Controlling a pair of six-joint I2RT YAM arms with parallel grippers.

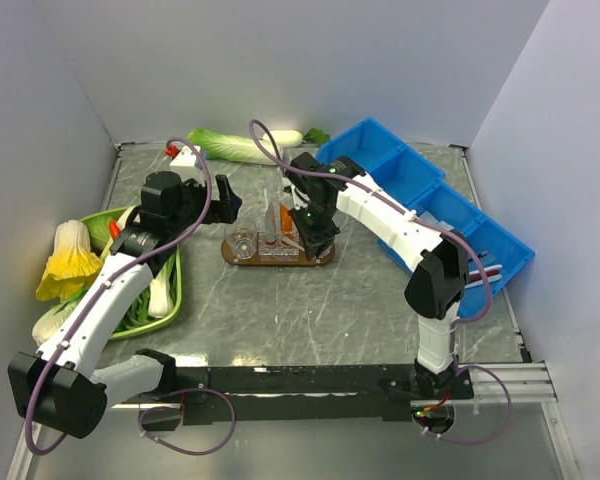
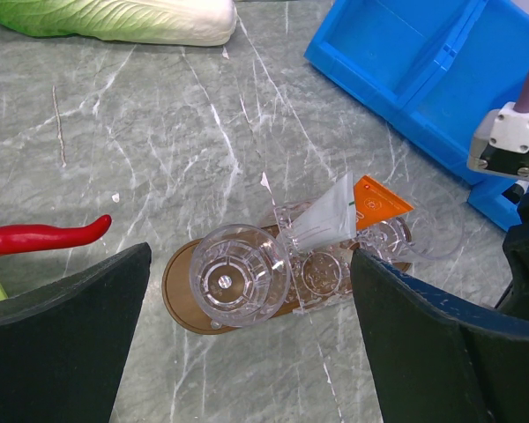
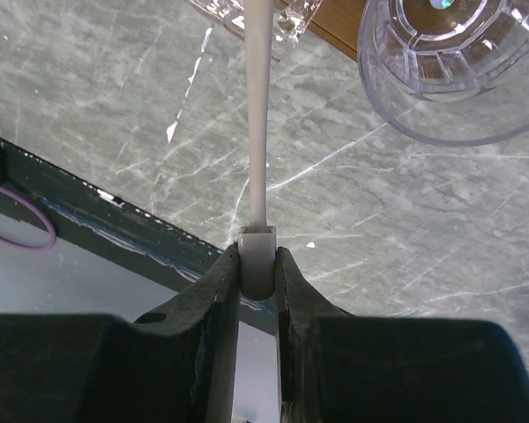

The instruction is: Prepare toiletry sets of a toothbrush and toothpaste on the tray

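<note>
Grey surface (image 1: 310, 310) bears the tray (image 2: 181, 295); right tool (image 3: 257, 264) grips the toothbrush (image 3: 259, 132), its long axis pointing ahead toward the tray's cups (image 2: 240, 275); left tool (image 2: 251, 256) hangs open above.

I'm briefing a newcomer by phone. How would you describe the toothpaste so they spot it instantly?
Look at the dark wooden tray in the middle of the table. Among the clear cups on it sits the toothpaste: a small tapering tube, the only orange thing there.
</note>
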